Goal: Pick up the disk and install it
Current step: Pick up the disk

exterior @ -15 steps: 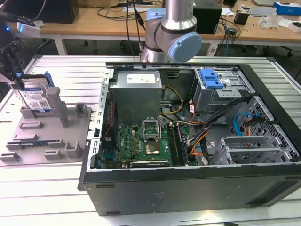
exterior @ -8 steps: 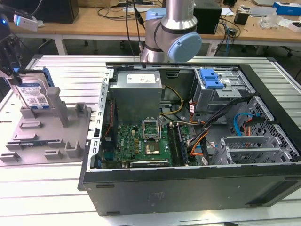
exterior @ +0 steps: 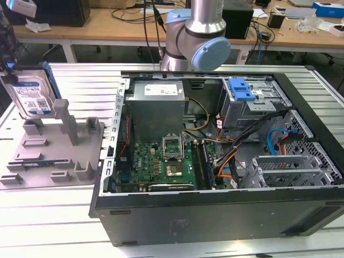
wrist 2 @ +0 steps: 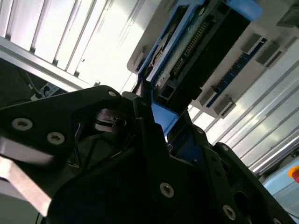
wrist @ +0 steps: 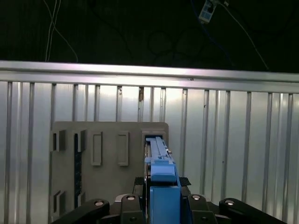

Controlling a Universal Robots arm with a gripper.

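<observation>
The hand (wrist 2: 159, 122) is pressed together on the disk (exterior: 31, 92): in the second wrist view its 2 black fingers (wrist 2: 145, 140) pinch the blue carrier at one end. The disk stands upright, with its label to the near side, at the far corner of the grey holder tray (exterior: 64, 156) on the exterior view's left. I cannot tell if its lower edge touches the tray. The tray lies on the ribbed metal bench (exterior: 48, 215). Just beside it, to the exterior view's right, an open computer case (exterior: 215, 215) lies on its side, with a blue latch (exterior: 240, 90) on the drive bay at its far side. The arm (exterior: 196, 37) rises behind the case.
</observation>
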